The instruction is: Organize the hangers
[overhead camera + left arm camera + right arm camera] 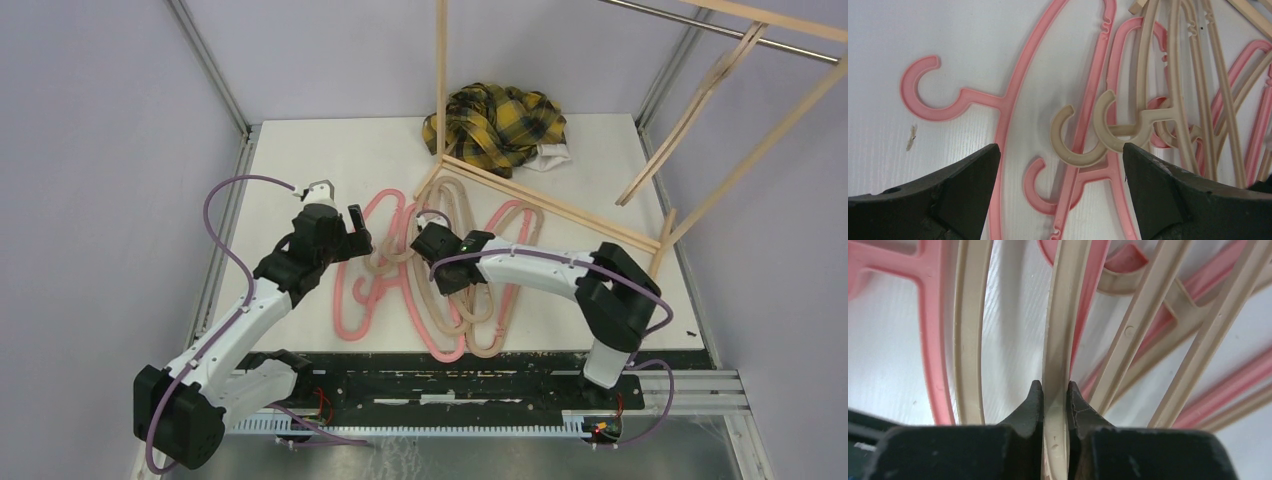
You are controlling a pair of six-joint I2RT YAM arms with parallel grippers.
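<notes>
Several pink and tan hangers point(440, 285) lie tangled in a pile on the white table, between my two arms. My right gripper point(1054, 386) is shut on the bar of a tan hanger point(1060, 330) inside the pile; it shows in the top view too point(432, 243). My left gripper point(1060, 155) is open and empty, hovering over the pile's left side, above pink hooks point(1043, 187) and tan hooks point(1073, 140). In the top view the left gripper point(340, 222) sits over the left end of the pink hangers.
A light wooden rack frame point(560, 205) with a metal rail point(730, 30) stands at the back right, its base bar touching the pile's far edge. A yellow-black plaid cloth point(495, 125) lies bunched at the back. The table's front edge point(480, 352) is close to the pile's near side.
</notes>
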